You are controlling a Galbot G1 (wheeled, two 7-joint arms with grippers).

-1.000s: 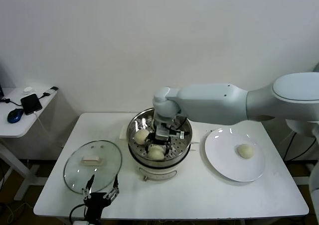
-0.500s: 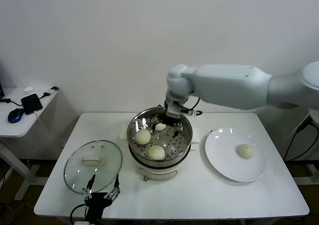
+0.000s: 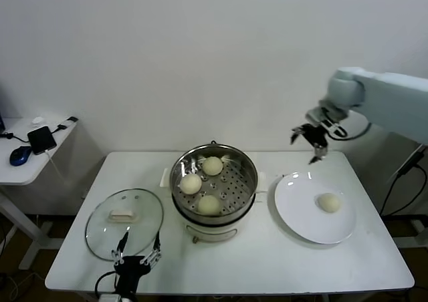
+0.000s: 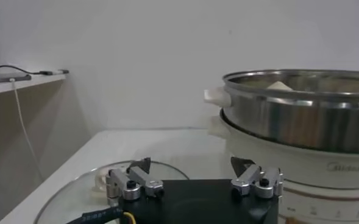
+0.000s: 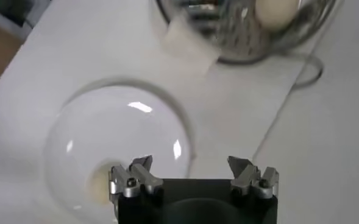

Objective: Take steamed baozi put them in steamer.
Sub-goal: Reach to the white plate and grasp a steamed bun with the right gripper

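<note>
The steel steamer (image 3: 235, 184) stands mid-table and holds three baozi: back (image 3: 212, 166), left (image 3: 191, 183) and front (image 3: 208, 204). A fourth baozi (image 3: 328, 202) lies on the white plate (image 3: 301, 216) to the right. My right gripper (image 3: 311, 143) is open and empty, high above the plate's far edge. Its wrist view shows the plate (image 5: 118, 131), the baozi (image 5: 99, 182) near one fingertip, and the steamer (image 5: 228, 36). My left gripper (image 3: 137, 257) is open and empty, parked at the table's front edge by the glass lid. The steamer wall (image 4: 301, 112) is at the right of its wrist view.
A round glass lid (image 3: 124, 222) lies on the table left of the steamer, also in the left wrist view (image 4: 75, 189). A side table (image 3: 27, 158) with a phone and a mouse stands far left. A cable (image 5: 307, 73) runs behind the steamer.
My right gripper let a baozi go in the back of the steamer, rose out, and swung right to above the plate. The left arm has not moved.
</note>
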